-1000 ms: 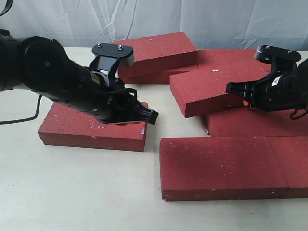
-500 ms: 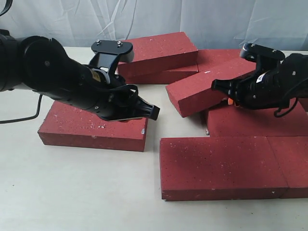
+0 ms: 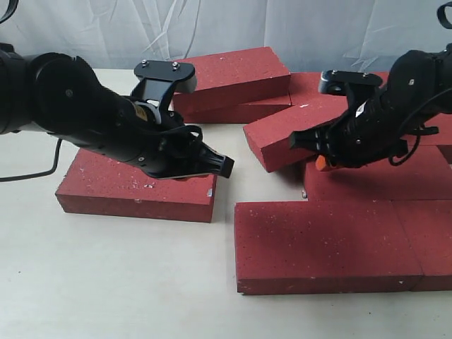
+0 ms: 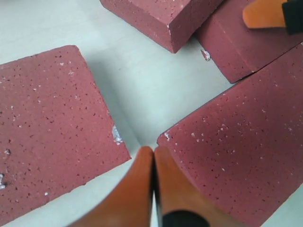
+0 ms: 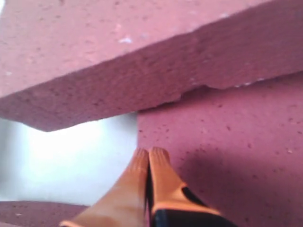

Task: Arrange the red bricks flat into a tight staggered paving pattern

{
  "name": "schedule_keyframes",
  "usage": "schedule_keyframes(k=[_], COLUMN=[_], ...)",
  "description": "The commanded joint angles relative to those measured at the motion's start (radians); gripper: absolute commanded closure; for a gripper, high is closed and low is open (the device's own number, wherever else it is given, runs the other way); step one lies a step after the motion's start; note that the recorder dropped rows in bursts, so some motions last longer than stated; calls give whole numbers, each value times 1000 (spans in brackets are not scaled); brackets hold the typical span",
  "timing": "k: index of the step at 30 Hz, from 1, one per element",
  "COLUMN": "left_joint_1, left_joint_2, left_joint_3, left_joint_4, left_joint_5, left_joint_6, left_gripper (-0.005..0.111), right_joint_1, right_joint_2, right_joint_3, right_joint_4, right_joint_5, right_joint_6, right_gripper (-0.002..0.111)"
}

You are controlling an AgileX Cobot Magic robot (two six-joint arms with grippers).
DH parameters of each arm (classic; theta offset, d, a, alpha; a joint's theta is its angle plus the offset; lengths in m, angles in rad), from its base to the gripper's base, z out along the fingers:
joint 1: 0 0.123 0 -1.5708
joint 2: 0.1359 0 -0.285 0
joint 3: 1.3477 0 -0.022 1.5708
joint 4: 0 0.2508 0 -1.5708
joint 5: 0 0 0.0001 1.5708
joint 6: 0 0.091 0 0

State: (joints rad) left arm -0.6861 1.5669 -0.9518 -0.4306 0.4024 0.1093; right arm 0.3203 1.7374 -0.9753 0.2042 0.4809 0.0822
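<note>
Bricks [image 3: 233, 70] lay half-sorted on the counter [image 3: 106, 282]. Left of the tilted brick [image 3: 282, 133], a lone brick [image 3: 127, 187] sat flat. The left hand [image 3: 224, 167] hovered at its nearer end, pinched closed on nothing. The tilted brick leaned on a flat neighbour [image 3: 374, 185], with the right hand [image 3: 321, 163] beside its lower edge, closed and empty. In front of it a laid row [image 3: 325, 240] sat tight. Levelling that tilted one looked like the job; next, I'd guess, shove it down flat and snug.

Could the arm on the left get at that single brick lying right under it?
Probably yes. The left gripper hangs close over the end of the lone brick, whose top is bare. Being shut, it could push but not yet grab.
</note>
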Motion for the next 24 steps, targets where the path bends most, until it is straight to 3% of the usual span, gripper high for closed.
schedule_keyframes(k=[1, 5, 17, 20, 24], left_joint_1=[-4, -4, -4, -4, -4], left_joint_2=[0, 0, 0, 0, 0], left_joint_3=[-5, -5, -5, -5, -5], left_joint_4=[-7, -7, -7, -7, -7], left_joint_5=[-14, -14, -14, -12, 0], left_joint_6=[3, 3, 3, 3, 3], left_gripper=[107, 107, 107, 107, 107], right_joint_1=[71, 119, 129, 129, 129], right_joint_2=[9, 46, 177, 177, 110], right_joint_3=[-7, -7, -7, -7, -9], right_joint_4=[6, 22, 217, 217, 212], right_joint_5=[-98, -179, -451, -461, -309], right_joint_6=[-14, -14, -14, -14, -27], right_gripper=[109, 109, 109, 109, 109])
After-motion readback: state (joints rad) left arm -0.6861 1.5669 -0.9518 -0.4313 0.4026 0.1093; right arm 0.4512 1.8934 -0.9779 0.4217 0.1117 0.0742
